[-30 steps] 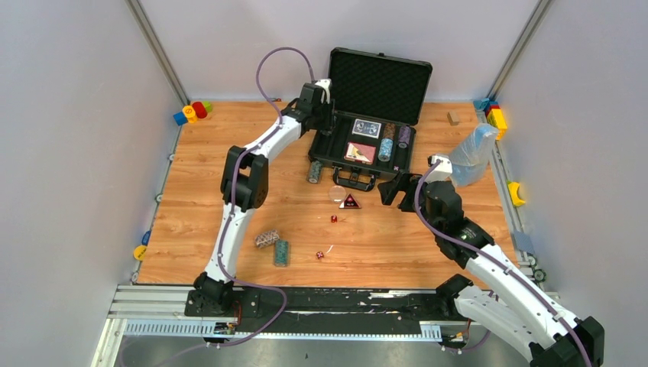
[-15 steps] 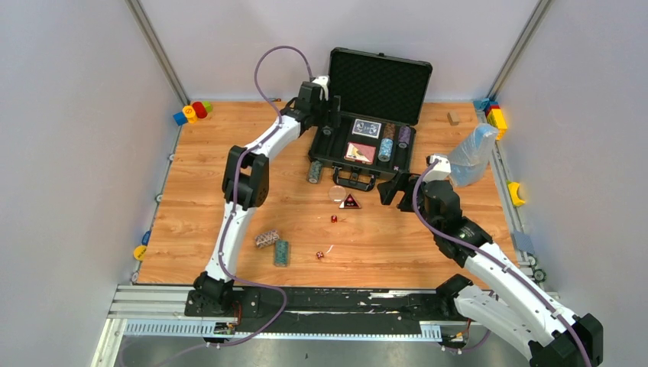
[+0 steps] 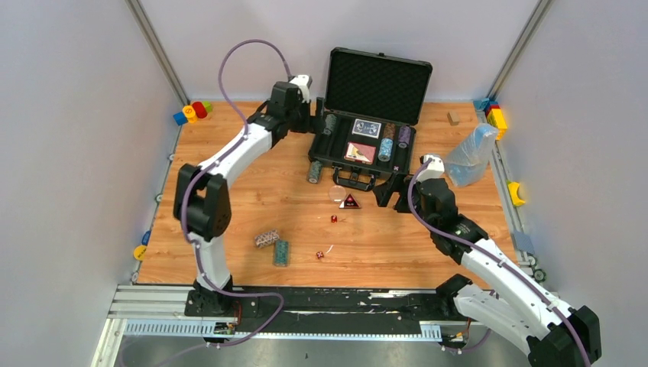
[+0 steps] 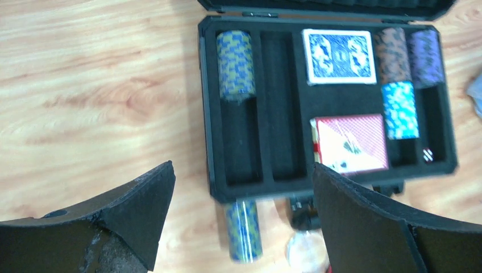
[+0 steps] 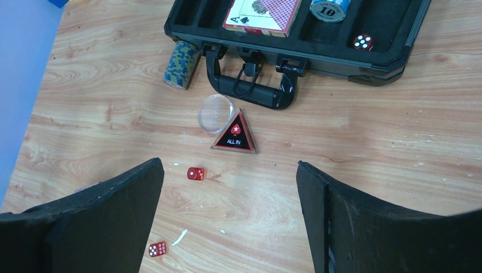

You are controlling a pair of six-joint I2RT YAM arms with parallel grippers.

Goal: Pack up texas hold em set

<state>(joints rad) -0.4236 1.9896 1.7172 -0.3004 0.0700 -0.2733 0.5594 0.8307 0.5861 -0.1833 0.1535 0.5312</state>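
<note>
The black case (image 3: 324,157) lies open at the back of the table. Its foam slots hold a blue-yellow chip roll (image 4: 235,62), two card decks (image 4: 339,56), three more chip rolls (image 4: 399,109) and a red die (image 5: 362,41). My left gripper (image 4: 243,166) hangs open and empty just left of the case. In front of the case lie another chip roll (image 5: 182,63), a clear disc (image 5: 216,112), the triangular button (image 5: 234,136) and two red dice (image 5: 195,173). My right gripper (image 5: 228,164) is open above the table near the button. Two chip rolls (image 3: 274,245) lie near the left arm.
Colourful toy blocks (image 3: 192,112) sit in the back left corner and others (image 3: 493,115) along the right edge. A clear plastic bag (image 3: 470,153) stands right of the case, with a small wooden block (image 3: 453,117) behind it.
My left gripper opened, left the blue-yellow chip roll in the case's left slot and drew back to the left. My right gripper stayed almost still.
</note>
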